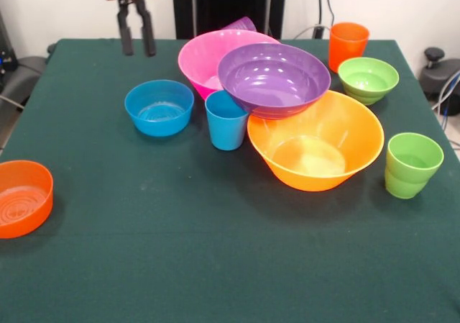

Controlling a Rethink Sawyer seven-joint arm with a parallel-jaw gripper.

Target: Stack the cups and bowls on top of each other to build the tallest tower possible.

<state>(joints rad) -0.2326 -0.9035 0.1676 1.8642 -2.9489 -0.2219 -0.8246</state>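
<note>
Gripper (136, 32): you see it parted, empty, hanging above the table's (215, 265) far left | Purple bowl (274, 78): tilted across pink bowl (203, 57) and yellow-orange bowl (316, 142) | Blue cup (226, 120): upright, touching that cluster | Blue bowl (159, 107), orange bowl (23, 196), green bowl (368, 79), green cup (412, 165), orange cup (348, 44): you find them apart, unstacked

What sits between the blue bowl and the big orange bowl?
The blue cup, upright, between the blue bowl and the big orange bowl, as the front view shows.
</note>
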